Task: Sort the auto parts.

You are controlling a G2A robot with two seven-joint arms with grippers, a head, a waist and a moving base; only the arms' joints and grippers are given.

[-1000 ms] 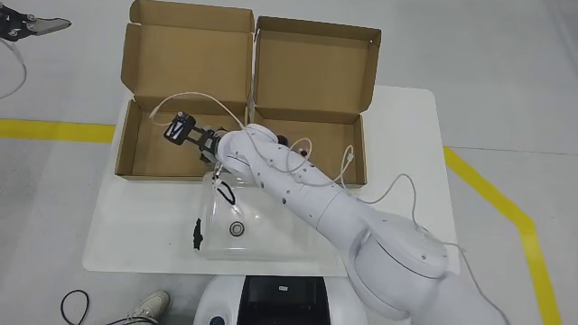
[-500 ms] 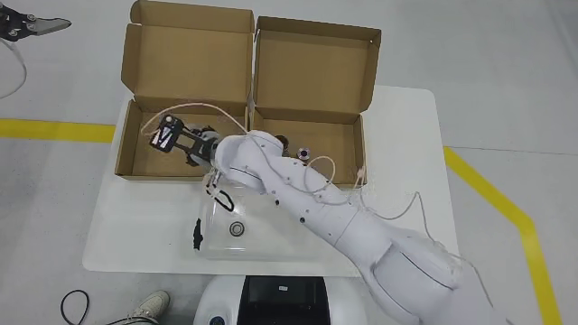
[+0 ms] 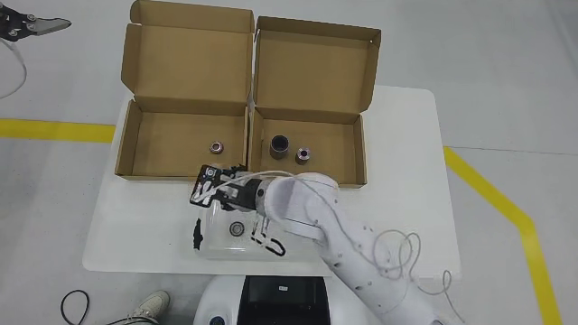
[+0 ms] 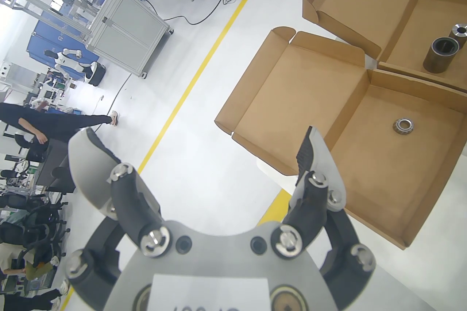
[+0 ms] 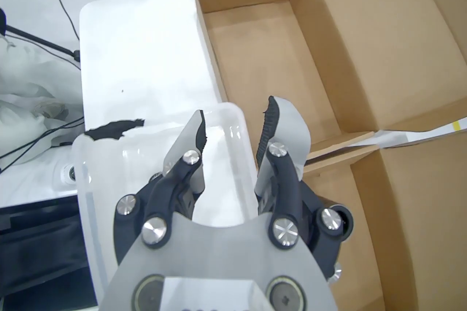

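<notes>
Above the clear bin's [image 5: 240, 130] corner — the right fingers [image 5: 288, 130], spread apart.

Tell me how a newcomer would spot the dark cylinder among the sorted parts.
On the white table, go to the right-hand cardboard box of the open pair. Of the two parts inside, the dark cylinder is the bigger, hollow, near-black one, next to a smaller silvery part.

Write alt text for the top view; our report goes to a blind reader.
The open right pincer hovers above a clear tray holding one bearing. Behind, the left box holds another bearing; the right box holds a dark sleeve and a small metal part.
</notes>
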